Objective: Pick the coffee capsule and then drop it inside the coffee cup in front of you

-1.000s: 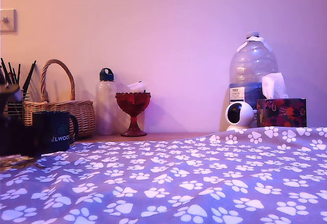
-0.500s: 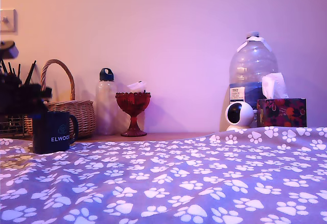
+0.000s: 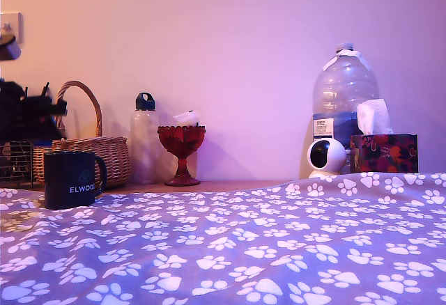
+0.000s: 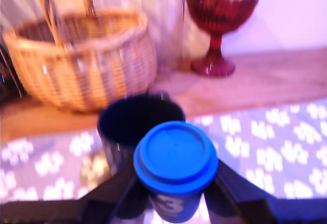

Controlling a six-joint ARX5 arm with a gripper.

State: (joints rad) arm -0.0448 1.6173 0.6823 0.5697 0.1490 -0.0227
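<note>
In the wrist view my gripper is shut on the coffee capsule, a small blue tub with a wider lid, held upright between the dark fingers. Just beyond it stands the coffee cup, its dark mouth open and slightly lower than the capsule. In the exterior view the navy cup with white lettering sits on the paw-print cloth at the left. The dark arm hangs above and a little left of it. A bit of the capsule shows under the gripper in that view.
A wicker basket stands right behind the cup, then a clear bottle and a red goblet. At the exterior view's right are a large water bottle, a white camera and a tissue box.
The arm has risen from low beside the cup to above it at the exterior view's left. The cup stands fully uncovered now.
</note>
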